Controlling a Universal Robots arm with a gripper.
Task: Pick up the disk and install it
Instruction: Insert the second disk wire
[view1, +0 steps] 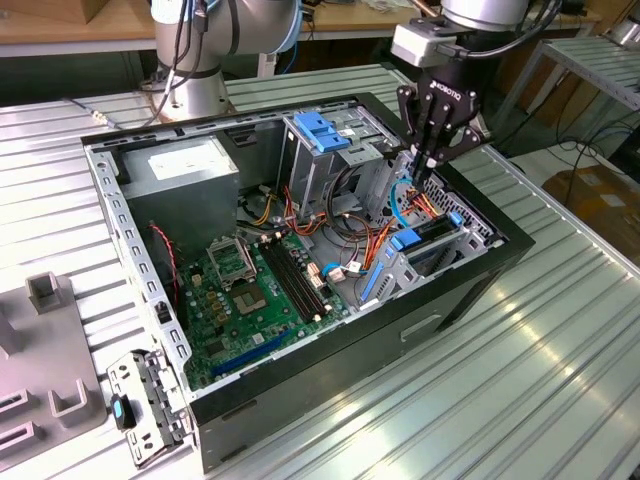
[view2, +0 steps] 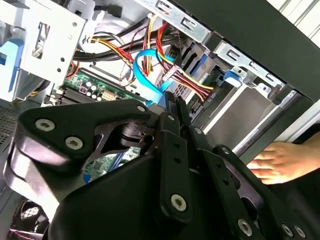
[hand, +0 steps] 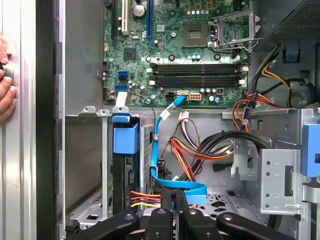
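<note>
One gripper (view1: 424, 172) serves this rig, and every position below is given relative to it. Farthest from it, toward the exterior view's left, a loose metal bracket (view1: 145, 405) lies on the ribbed table (view1: 520, 380) outside the open computer case (view1: 300, 400), probably set aside to free access. Nearer, the motherboard (view1: 250, 290) lines the case floor, its memory slots (hand: 197, 74) facing the wrist camera. Closer again stands the grey drive cage (view1: 325, 165) with its light-blue latch plate (view1: 320, 130), just beside the gripper on the side of the exterior view's left. The gripper itself hangs upright over the case's drive corner, its fingers (hand: 168, 197) drawn together on nothing, as both wrist views indicate. Its tips sit just above a thin blue data cable (hand: 159, 145) and a bundle of red, yellow and black power wires (hand: 192, 150). Just below it, toward the case's outer wall, the disk (view1: 432, 232) stands on edge in the lower bay, its blue carrier tab (hand: 125, 137) at the bay's mouth. It appears seated in the guides, so the pick-up is judged complete and insertion largely so. Whether its cables are connected cannot be told. Beyond the wall, a person's hand (view2: 275, 162) is over by the ribbed table, clear of the case.
</note>
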